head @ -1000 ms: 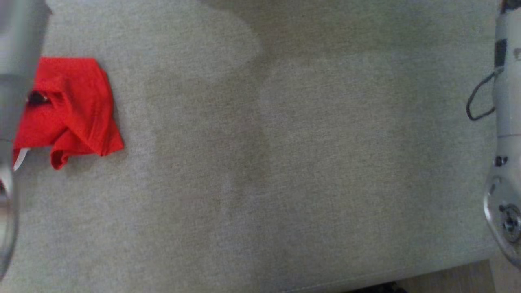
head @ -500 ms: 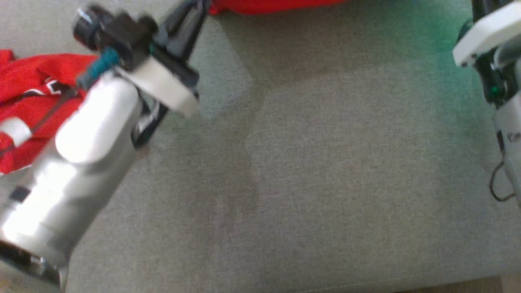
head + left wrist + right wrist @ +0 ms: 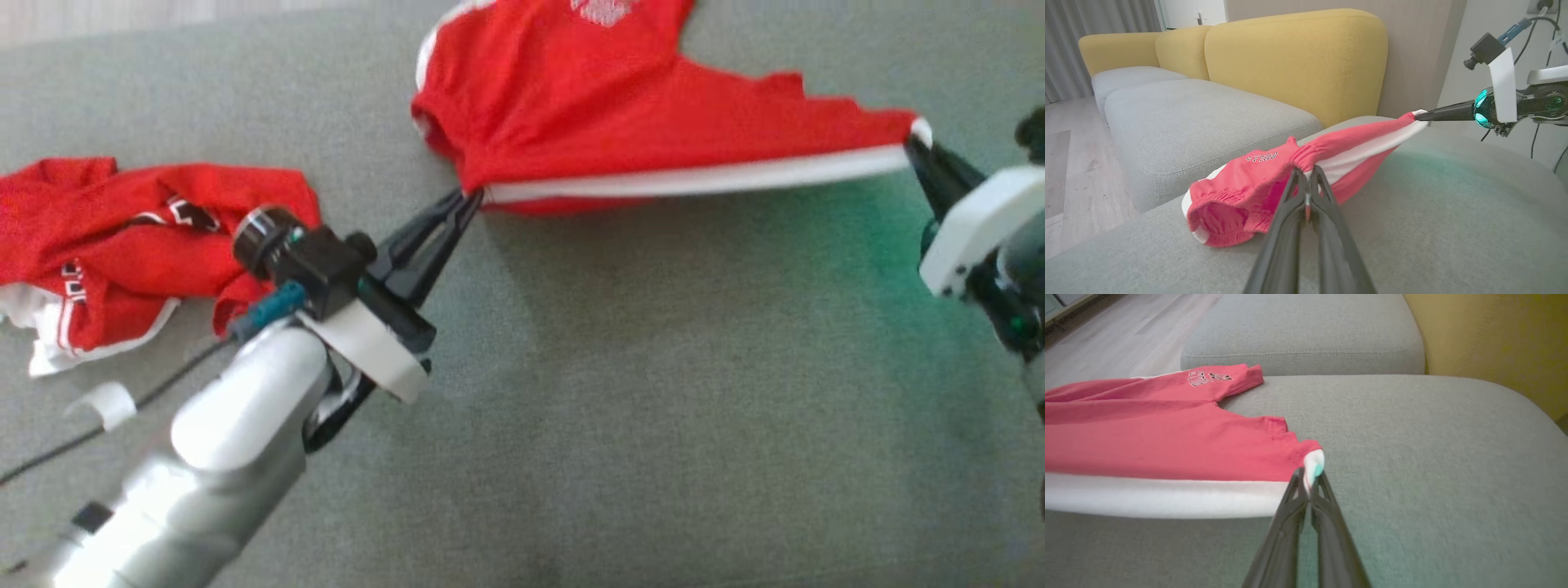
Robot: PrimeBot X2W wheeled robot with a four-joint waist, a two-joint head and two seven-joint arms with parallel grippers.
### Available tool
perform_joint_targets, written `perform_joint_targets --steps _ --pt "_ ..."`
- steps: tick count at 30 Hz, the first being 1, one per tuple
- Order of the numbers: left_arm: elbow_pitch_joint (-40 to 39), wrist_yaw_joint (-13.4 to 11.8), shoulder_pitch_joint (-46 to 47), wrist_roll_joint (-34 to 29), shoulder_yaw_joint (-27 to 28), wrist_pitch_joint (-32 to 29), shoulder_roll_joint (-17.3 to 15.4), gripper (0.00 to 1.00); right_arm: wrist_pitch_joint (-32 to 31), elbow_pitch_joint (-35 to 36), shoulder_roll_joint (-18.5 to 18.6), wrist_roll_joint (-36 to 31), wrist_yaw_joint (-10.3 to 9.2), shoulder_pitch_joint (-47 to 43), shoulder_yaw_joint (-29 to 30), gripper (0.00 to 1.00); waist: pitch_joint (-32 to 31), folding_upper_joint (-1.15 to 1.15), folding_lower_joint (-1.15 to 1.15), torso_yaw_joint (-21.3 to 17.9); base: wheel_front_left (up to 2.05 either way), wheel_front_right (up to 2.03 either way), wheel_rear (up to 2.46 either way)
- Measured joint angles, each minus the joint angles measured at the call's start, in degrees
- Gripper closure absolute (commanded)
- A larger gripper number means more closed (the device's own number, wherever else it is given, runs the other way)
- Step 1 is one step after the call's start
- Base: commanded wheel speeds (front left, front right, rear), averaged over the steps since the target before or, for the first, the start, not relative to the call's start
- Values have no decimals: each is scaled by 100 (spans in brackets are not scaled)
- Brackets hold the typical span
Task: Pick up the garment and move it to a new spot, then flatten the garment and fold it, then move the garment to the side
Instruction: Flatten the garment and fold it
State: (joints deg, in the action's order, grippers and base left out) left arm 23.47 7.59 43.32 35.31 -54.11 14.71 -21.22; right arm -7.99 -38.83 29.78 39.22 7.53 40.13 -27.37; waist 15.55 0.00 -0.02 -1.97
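The garment (image 3: 620, 106) is a pair of red shorts with a white side stripe, stretched across the grey cushion (image 3: 653, 408) between my two grippers. My left gripper (image 3: 472, 196) is shut on its gathered waistband end (image 3: 1306, 157). My right gripper (image 3: 914, 145) is shut on the white-trimmed corner (image 3: 1312, 463) at the other end. The white stripe runs taut between the two grips, and the rest of the red fabric (image 3: 1147, 433) lies on the cushion beyond it. In the left wrist view my right gripper (image 3: 1419, 115) shows at the right, pinching the far end.
A second red garment (image 3: 122, 237) lies crumpled on the cushion at the left, beside my left arm. My left wrist camera's black cable (image 3: 98, 429), with a white tag, runs along that arm. Yellow backrests (image 3: 1290, 57) and more grey seats (image 3: 1188, 110) stand beyond.
The head camera has tilted up, bringing the stretched shorts and both grippers into view. Both grippers stay shut.
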Motion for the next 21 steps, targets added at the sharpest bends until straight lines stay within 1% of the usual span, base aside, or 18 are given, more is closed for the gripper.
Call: perform_joint_targets --steps 6,11,16,21 --pt "-201 0 -565 -9 3 -1 1 100 -247 326 236 403 0 -658 -134 100 -402 0 0 -11 0 0 0" --pt "-393 0 -1004 -56 -21 -1 3 100 -390 617 386 666 0 -1262 -110 100 -703 0 0 -32 0 0 0" --pt "-603 -1 -1353 -58 -101 -1 3 100 -515 953 535 911 0 -1821 120 100 -935 0 0 -55 0 0 0" --pt "-737 -14 -1550 -59 -145 -1 4 100 -463 1261 582 966 0 -2192 443 100 -983 0 1 -70 0 0 0"
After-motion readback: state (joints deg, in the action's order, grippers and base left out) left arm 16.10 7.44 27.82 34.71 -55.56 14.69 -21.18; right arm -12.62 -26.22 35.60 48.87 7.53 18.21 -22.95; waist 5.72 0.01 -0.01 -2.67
